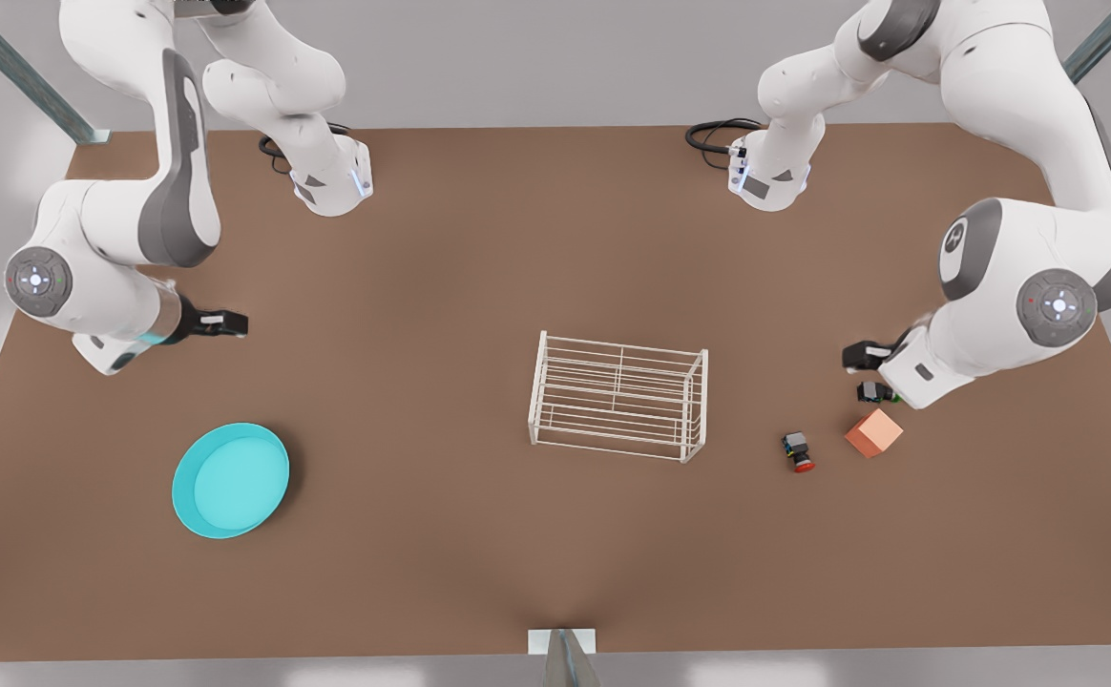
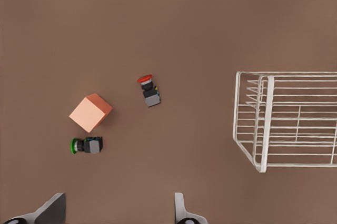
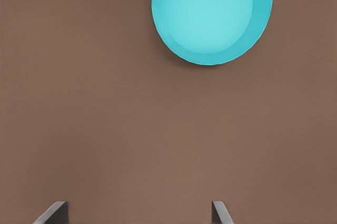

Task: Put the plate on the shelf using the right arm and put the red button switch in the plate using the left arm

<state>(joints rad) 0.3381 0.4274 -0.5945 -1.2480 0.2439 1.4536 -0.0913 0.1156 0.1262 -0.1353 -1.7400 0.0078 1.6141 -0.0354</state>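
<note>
Turquoise round plate [image 1: 230, 480] lies flat; left pincer [image 2: 117, 211], right pincer [image 3: 138, 212] both spread.

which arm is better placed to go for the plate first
Right. The open right gripper hangs above the table close to the plate; the open left gripper waits across the shelf, by the red button switch.

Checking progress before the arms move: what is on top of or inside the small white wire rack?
Nothing: both tiers of the white wire rack show only bare bars, and nothing is hidden there.
</note>
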